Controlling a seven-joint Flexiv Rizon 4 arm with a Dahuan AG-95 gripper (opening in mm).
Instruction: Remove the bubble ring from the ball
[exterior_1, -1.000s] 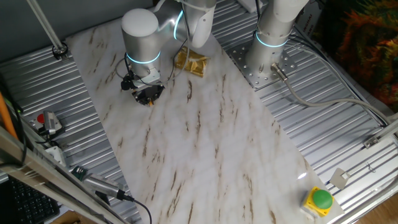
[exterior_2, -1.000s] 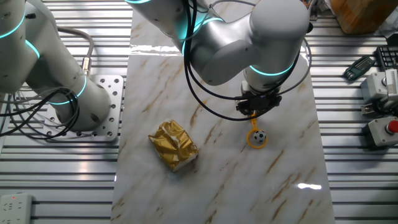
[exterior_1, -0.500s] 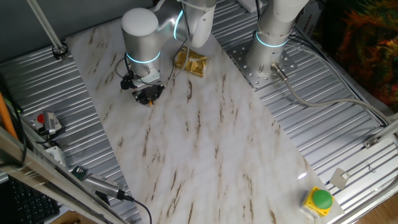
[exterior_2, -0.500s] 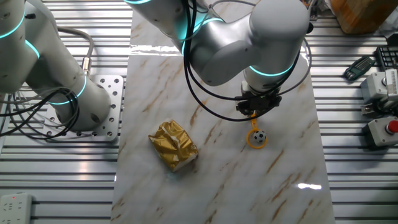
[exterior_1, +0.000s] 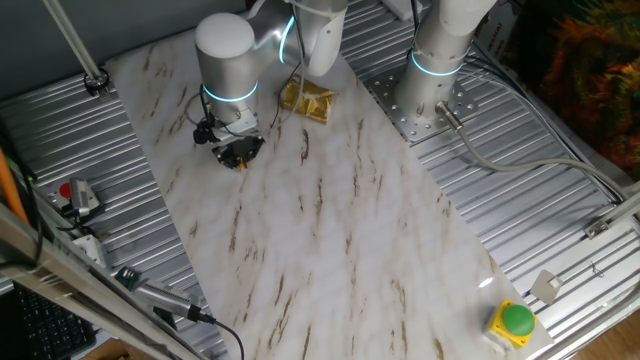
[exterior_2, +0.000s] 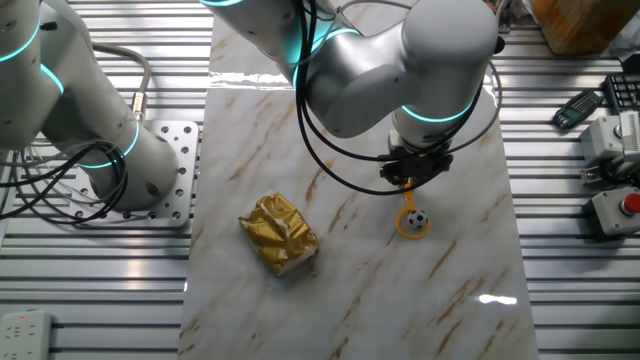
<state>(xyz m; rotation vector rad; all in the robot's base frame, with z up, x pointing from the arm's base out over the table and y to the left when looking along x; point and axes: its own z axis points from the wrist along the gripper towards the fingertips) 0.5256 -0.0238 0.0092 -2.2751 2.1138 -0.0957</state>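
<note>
While the marble-patterned table (exterior_2: 350, 300) carries the whole arrangement, its largest occupant is the robot arm (exterior_2: 400, 60), bent low over the far side of the slab so that its wrist hangs almost straight down above the work. Next in size, the gold foil packet (exterior_2: 280, 233) lies crumpled toward one side of the slab, well apart from the task's objects and apparently no part of the job. At the arm's end, the gripper (exterior_2: 409, 180) sits directly over the handle end of the bubble ring (exterior_2: 408, 224), a placement that suits lifting the wand by its handle; the dark fingers hide the contact, so whether they are clamped on the handle or merely straddling it cannot be told. The ring's hoop lies flat on the table just beyond the fingers, encircling the ball (exterior_2: 419, 216), which rests inside it on the slab. From the opposite camera the gripper (exterior_1: 238, 154) shows only a speck of orange beneath it, and the ball is hidden. Judged from this layout, the ring has not yet been removed.
</note>
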